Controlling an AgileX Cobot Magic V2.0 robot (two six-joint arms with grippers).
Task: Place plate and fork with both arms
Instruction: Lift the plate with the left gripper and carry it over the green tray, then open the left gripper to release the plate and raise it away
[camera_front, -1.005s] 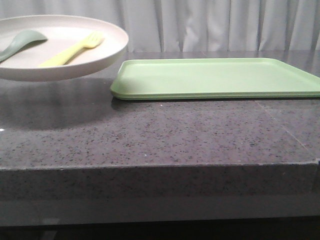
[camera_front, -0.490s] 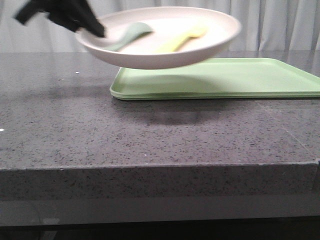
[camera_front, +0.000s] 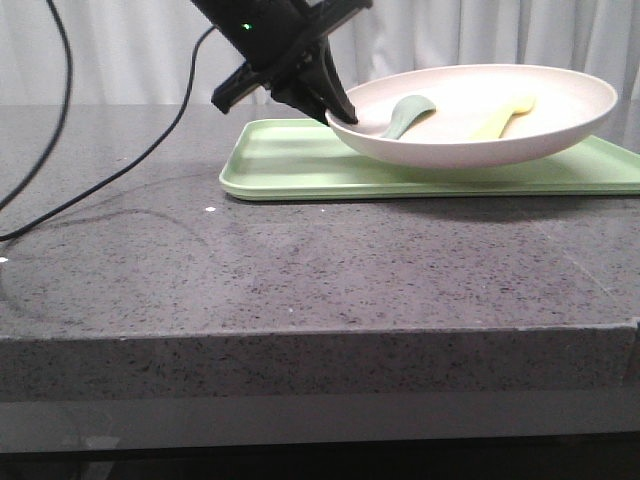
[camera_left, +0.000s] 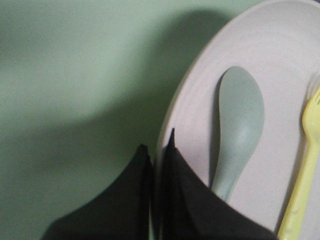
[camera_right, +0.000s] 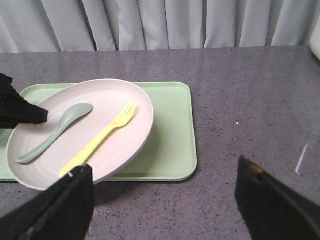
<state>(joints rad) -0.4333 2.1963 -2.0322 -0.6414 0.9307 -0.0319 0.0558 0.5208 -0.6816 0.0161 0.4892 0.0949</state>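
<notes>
A: How was the left gripper (camera_front: 335, 110) posed?
B: It was angled down from upper left, fingers (camera_left: 175, 185) clamped on the plate (camera_front: 480, 130) rim. The plate was held over the green tray (camera_front: 300, 165).

A: The fork (camera_right: 100, 140)?
B: It was lying in the plate beside a grey-green spoon (camera_right: 55, 130).

A: Right gripper (camera_right: 165, 200)?
B: Its fingers were spread wide, nothing gripped. No writing could be read.

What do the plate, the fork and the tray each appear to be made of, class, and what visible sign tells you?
Plate: probably matte plastic or fibre composite; even cream-pink surface, no glaze shine.
Fork: probably plastic; uniform pale yellow, thick moulded tines, dull finish.
Tray: likely plastic too; flat light green with softly rounded moulded rim, faint sheen. None can be confirmed by look alone.
</notes>
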